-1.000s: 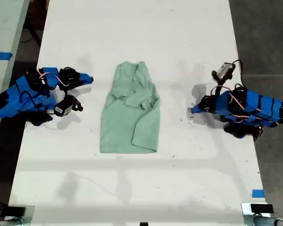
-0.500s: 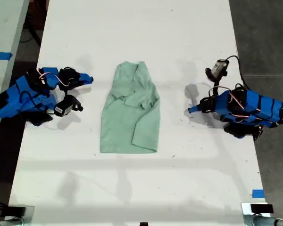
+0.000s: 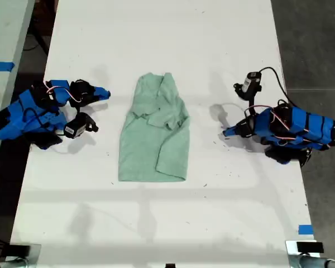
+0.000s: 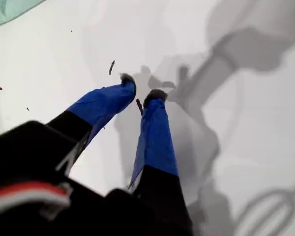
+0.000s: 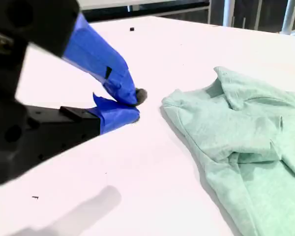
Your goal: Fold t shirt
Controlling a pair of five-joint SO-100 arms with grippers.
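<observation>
The shirt (image 3: 154, 135) lies part-folded mid-counter, sleeves tucked in; the lengthwise fold remains. My first gripper (image 4: 140, 97) has narrow, empty jaws; my second gripper (image 5: 132, 104) is closed, empty.

Both arms wear blue shells over black motors, with red-white wires; my first pincer (image 4: 140, 96) has blue, black-tipped fingers.

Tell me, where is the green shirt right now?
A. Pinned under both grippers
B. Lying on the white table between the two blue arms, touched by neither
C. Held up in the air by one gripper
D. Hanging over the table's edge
B: in the exterior view the t shirt lies on the table, with an arm off to each side and neither one touching it.
</observation>
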